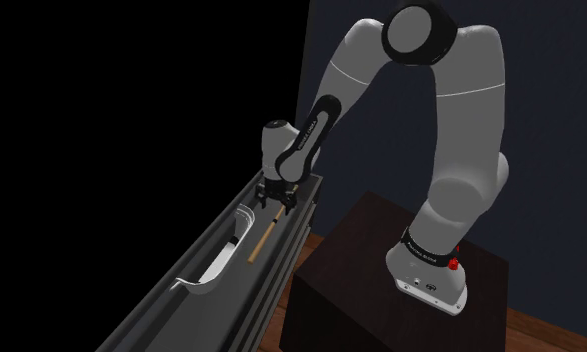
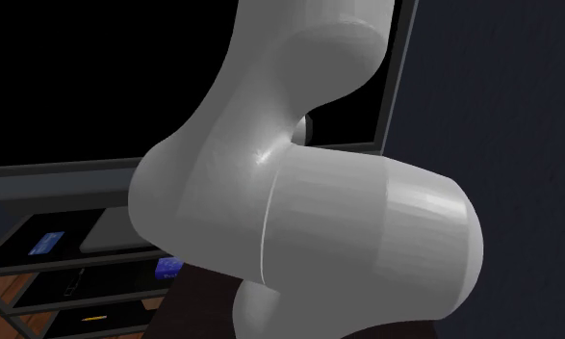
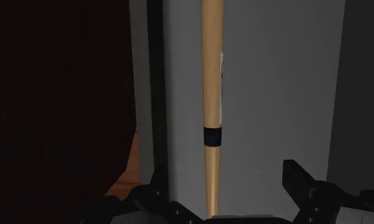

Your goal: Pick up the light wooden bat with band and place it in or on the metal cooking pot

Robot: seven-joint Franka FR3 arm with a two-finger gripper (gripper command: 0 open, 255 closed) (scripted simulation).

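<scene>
Near the shoulder view's centre, the gripper (image 1: 278, 200) hangs wide open. The light banded bat (image 3: 211, 76) lies between its jaws, untouched.

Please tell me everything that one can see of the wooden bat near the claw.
The bat is a slim, light, wood-coloured rod with one narrow dark band around it, in the part near the claw. It looks smooth and whole. It lies flat on a long grey surface, along its length. Its thinner end passes between the two fingers of the open claw, which stand apart on either side and do not clasp it.
</scene>
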